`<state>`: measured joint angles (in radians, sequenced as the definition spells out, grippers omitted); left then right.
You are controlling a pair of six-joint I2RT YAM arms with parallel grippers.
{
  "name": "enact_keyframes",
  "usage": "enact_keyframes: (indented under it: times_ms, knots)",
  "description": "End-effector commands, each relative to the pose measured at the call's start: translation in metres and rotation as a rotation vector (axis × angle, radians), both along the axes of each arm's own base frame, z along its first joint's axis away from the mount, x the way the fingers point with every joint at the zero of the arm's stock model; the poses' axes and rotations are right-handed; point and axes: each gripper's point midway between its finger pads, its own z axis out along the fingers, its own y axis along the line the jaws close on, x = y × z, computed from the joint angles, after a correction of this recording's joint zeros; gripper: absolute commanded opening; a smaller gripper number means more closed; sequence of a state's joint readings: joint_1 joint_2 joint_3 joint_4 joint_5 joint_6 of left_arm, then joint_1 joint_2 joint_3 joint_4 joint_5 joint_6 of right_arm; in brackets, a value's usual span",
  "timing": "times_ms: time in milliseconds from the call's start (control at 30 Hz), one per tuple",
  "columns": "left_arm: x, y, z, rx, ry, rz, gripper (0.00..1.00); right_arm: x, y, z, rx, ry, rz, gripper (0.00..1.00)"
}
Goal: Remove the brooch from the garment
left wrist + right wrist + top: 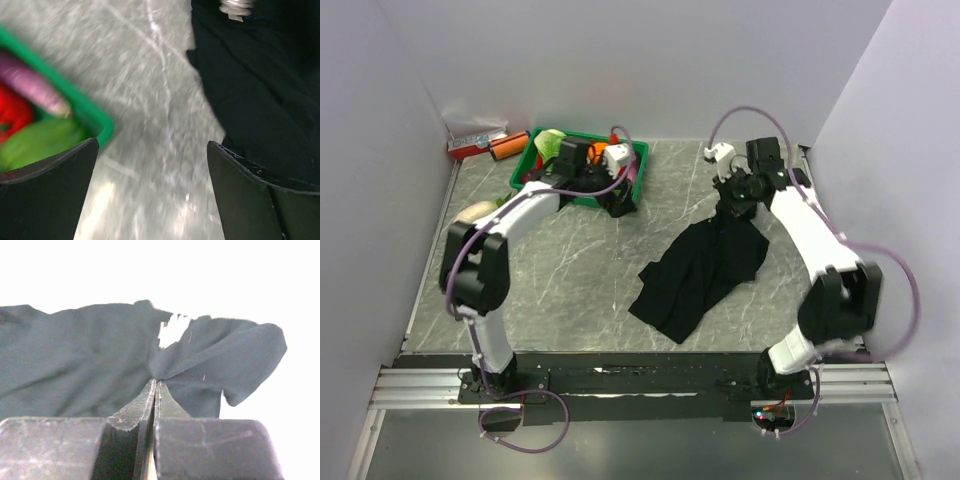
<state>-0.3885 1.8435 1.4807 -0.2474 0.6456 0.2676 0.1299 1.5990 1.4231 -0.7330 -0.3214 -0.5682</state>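
Note:
The garment (705, 265) is a black shirt lying crumpled on the marble table, right of centre. My right gripper (732, 208) is at its far end, shut on a pinched fold of the cloth (200, 355), and its jaws (156, 381) meet with fabric bunched at the tips. My left gripper (620, 203) hovers open beside the green tray, with bare tabletop between its fingers (152, 145) and the garment (260, 90) to its right. A small blurred silvery speck (235, 7) sits on the cloth at the top edge; I cannot tell if it is the brooch.
A green tray (635, 152) holding vegetables stands at the back left, its corner (100, 120) close to my left fingers. Orange and red items (480, 148) lie in the back left corner. A pale object (470, 212) rests by the left wall. Walls close in on both sides.

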Motion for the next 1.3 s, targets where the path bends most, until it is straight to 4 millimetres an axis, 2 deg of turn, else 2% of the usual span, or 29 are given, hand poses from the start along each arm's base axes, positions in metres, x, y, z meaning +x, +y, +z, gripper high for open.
enact_keyframes:
  times_ms: [0,67,167,200,233,267,300,333,400,433,467,500,533,567,600,667,767,800,900,967,1133,1267]
  knots:
    - [0.013,-0.046,0.016,-0.098,-0.032,-0.084,0.95,-0.018,0.021,0.076,0.058,-0.213,0.105,0.00]
    - [0.017,-0.053,0.017,-0.132,-0.030,-0.071,0.95,-0.026,0.016,0.077,0.045,-0.188,0.081,0.00]
    - [0.021,-0.063,0.017,-0.214,-0.063,-0.052,0.97,-0.035,0.004,0.091,0.017,-0.200,0.033,0.00]
    - [0.014,-0.067,0.005,-0.222,-0.032,-0.049,0.98,-0.038,0.001,0.099,0.006,-0.217,0.031,0.00]
    - [0.016,-0.072,0.009,-0.248,-0.066,-0.051,0.98,-0.048,-0.006,0.102,-0.025,-0.204,0.015,0.00]
    - [0.013,-0.077,0.005,-0.257,-0.058,-0.054,0.98,-0.052,-0.011,0.107,-0.040,-0.211,0.005,0.00]
    - [0.010,-0.080,-0.007,-0.277,0.014,-0.031,0.97,-0.057,-0.016,0.113,-0.060,-0.219,0.005,0.00]
    - [0.011,-0.085,-0.007,-0.297,0.026,-0.029,0.97,-0.066,-0.026,0.122,-0.069,-0.243,-0.013,0.00]
    - [0.016,-0.096,-0.019,-0.321,0.119,0.011,0.96,-0.079,-0.040,0.118,-0.094,-0.237,-0.032,0.00]
    - [0.020,-0.099,-0.022,-0.327,0.150,0.027,0.95,-0.089,-0.046,0.123,-0.092,-0.262,-0.045,0.00]
    - [0.021,-0.103,-0.027,-0.325,0.189,0.042,0.95,-0.095,-0.058,0.110,-0.085,-0.232,-0.075,0.00]
    - [0.030,-0.111,-0.029,-0.332,0.209,0.055,0.94,-0.099,-0.060,0.104,-0.082,-0.227,-0.076,0.00]
    - [0.033,-0.114,-0.031,-0.323,0.209,0.062,0.94,-0.104,-0.071,0.101,-0.079,-0.233,-0.105,0.00]
    - [0.031,-0.121,-0.039,-0.274,0.187,0.054,0.94,-0.108,-0.078,0.088,-0.074,-0.199,-0.124,0.00]
    - [0.033,-0.128,-0.037,-0.256,0.143,0.030,0.96,-0.109,-0.080,0.084,-0.071,-0.191,-0.124,0.00]
    - [0.022,-0.140,-0.042,-0.213,0.108,-0.050,0.96,-0.111,-0.078,0.075,-0.051,-0.167,-0.125,0.00]
    - [0.015,-0.150,-0.064,-0.178,0.139,-0.117,0.96,-0.106,-0.075,0.063,-0.018,-0.165,-0.139,0.00]
    - [0.015,-0.154,-0.073,-0.191,0.163,-0.126,0.95,-0.101,-0.081,0.062,-0.026,-0.174,-0.188,0.00]
    - [0.017,-0.159,-0.076,-0.293,0.221,-0.079,0.94,-0.098,-0.093,0.057,-0.033,-0.139,-0.305,0.00]
    - [0.010,-0.166,-0.082,-0.325,0.294,-0.094,0.92,-0.105,-0.089,0.055,-0.009,-0.094,-0.304,0.00]
    - [0.001,-0.176,-0.120,-0.273,0.363,-0.104,0.85,-0.112,-0.088,0.054,0.001,-0.084,-0.315,0.00]
    - [-0.014,-0.177,-0.136,-0.239,0.424,-0.153,0.82,-0.107,-0.088,0.057,0.007,-0.114,-0.320,0.00]
